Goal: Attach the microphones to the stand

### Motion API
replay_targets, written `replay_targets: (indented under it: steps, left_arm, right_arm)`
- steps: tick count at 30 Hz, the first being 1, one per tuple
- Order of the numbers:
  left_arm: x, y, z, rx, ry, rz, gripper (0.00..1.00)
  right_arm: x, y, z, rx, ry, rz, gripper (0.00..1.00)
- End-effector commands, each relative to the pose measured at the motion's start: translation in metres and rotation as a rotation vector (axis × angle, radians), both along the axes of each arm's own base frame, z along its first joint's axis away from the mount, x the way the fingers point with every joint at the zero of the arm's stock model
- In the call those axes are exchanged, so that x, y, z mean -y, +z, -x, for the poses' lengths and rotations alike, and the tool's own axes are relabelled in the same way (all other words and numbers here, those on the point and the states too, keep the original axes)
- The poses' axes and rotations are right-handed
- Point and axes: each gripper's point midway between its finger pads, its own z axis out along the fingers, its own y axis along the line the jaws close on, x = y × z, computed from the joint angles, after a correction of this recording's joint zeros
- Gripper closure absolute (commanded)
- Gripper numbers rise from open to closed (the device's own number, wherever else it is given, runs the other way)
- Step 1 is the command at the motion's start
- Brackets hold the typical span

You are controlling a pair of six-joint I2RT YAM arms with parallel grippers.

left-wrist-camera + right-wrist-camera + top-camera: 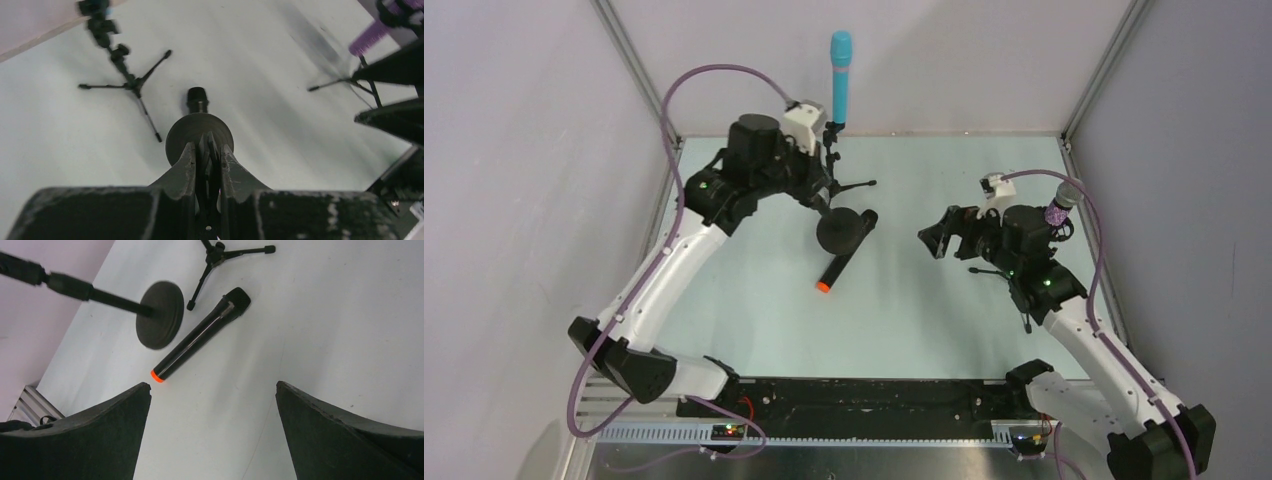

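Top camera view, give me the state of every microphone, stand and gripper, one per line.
turquoise microphone: upright, clipped on the far tripod stand.
purple microphone: clipped on the right tripod stand.
black microphone: lying flat on the table, unmounted.
round-base stand: tipped, held by its pole.
left gripper: shut on the round-base stand.
right gripper: open, empty.

Round stand (160, 315) just beside black microphone (200, 337)

Place: a robot test cell in a lab is indicated.
Table (754, 330): pale green, enclosed by plain grey walls (514, 150).
Posts (631, 60): aluminium, fixed at the table's far corners.
Cable duct (874, 433): slotted, mounted along the table's near edge.
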Motion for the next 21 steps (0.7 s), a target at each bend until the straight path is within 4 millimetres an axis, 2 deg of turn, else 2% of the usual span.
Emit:
replay_targets:
  steps: [1,6,7,10,16,21]
  left_arm:
    - [0.042,0.038,0.014,0.162,-0.156,-0.016,1.00]
    - [0.093,0.035,0.045,0.187,-0.325,-0.054,1.00]
    - [0.098,0.036,0.048,0.200,-0.341,-0.068,1.00]
    - [0.124,0.026,0.064,0.210,-0.418,-0.111,1.00]
    - [0.155,0.002,0.082,0.214,-0.520,-0.194,1.00]
    - [0.173,-0.025,0.094,0.203,-0.616,-0.272,1.00]
  right_arm:
    - [0.013,0.015,0.006,0.036,-0.011,-0.019,0.01]
    - [0.032,0.017,0.003,0.042,-0.080,-0.013,0.01]
    - [0.034,0.017,0.003,0.038,-0.087,-0.013,0.00]
    - [0.040,0.019,0.004,0.042,-0.103,-0.019,0.00]
    - [0.052,0.022,0.004,0.052,-0.152,-0.015,0.01]
    - [0.059,0.021,0.001,0.051,-0.177,-0.008,0.01]
